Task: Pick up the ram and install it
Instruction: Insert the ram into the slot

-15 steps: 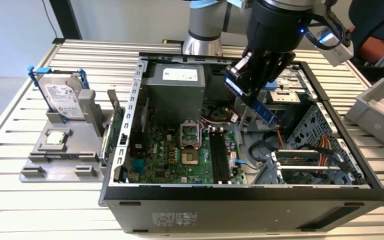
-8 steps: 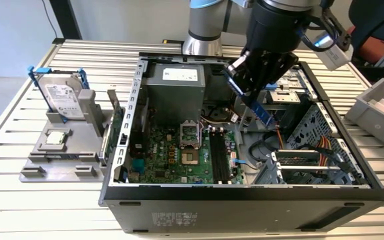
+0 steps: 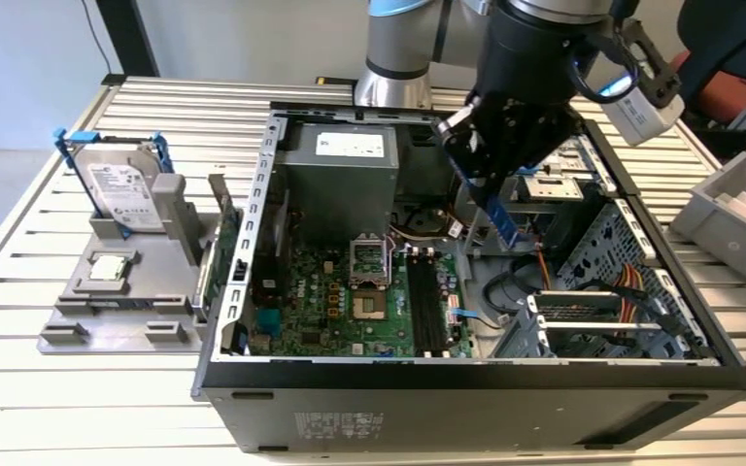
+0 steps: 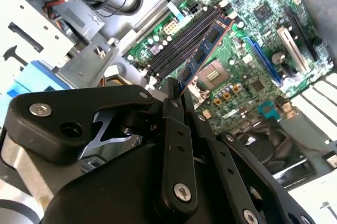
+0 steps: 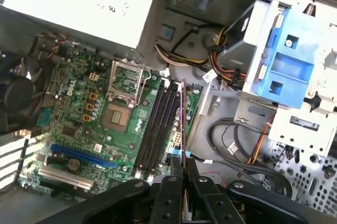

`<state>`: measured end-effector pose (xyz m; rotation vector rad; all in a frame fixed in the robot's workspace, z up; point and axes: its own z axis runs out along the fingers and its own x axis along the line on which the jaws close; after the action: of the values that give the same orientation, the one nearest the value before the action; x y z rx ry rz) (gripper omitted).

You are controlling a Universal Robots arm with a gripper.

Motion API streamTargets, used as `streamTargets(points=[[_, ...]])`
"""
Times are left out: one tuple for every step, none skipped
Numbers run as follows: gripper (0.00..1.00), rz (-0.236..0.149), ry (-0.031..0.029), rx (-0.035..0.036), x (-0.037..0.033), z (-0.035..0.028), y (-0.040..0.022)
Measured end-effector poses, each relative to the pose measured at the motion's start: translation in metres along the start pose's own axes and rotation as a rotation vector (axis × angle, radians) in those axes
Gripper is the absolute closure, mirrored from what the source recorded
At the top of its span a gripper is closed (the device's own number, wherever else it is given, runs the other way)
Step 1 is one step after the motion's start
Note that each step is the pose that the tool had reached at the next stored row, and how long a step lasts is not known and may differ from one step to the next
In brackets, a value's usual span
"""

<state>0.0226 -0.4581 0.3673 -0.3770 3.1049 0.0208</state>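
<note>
While in pincer point(image 4: 178, 91), ram point(image 4: 202, 56): thin, long, blue.

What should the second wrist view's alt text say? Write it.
The black tool grips a blue memory stick near its middle. The stick's far end points over the black memory slots of a green motherboard.

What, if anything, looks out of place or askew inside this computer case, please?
Nothing looks damaged or spilled. One thing is out of place: the ram sits in no slot. The claw holds it, slanted in the exterior view, above the black slots, which look empty.
</note>
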Motion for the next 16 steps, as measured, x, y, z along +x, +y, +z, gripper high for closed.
streamTargets(points=[[1.0,0.018,-0.0002,0.0003,0.0,0.0002,0.0],[1.0,0.036,-0.0004,0.0005,0.0,0.0003,0.0],[1.0,0.054,-0.0006,0.0008,0.0,0.0004,0.0],[1.0,0.073,-0.0008,0.0012,0.0,0.0005,0.0],[1.0,0.091,-0.001,0.0015,0.0,0.0006,0.0],[1.0,0.109,-0.0012,0.0017,0.0,0.0006,0.0],[1.0,0.126,-0.0015,0.002,0.0,0.0007,0.0],[1.0,0.145,-0.0016,0.0023,0.0,0.0008,0.0],[1.0,0.163,-0.0019,0.0025,0.0,0.0009,0.0],[1.0,0.182,-0.0021,0.0028,0.0,0.001,0.0],[1.0,0.2,-0.0023,0.0031,0.0,0.0011,0.0],[1.0,0.217,-0.0025,0.0033,0.0,0.0011,0.0],[1.0,0.23,-0.0026,0.0035,0.0,0.0011,-0.0001],[1.0,0.232,-0.0027,0.0035,0.0,0.0011,-0.0001],[1.0,0.232,-0.0027,0.0035,0.0,0.0012,-0.0001],[1.0,0.233,-0.0027,0.0035,0.0,0.0011,-0.0001]])
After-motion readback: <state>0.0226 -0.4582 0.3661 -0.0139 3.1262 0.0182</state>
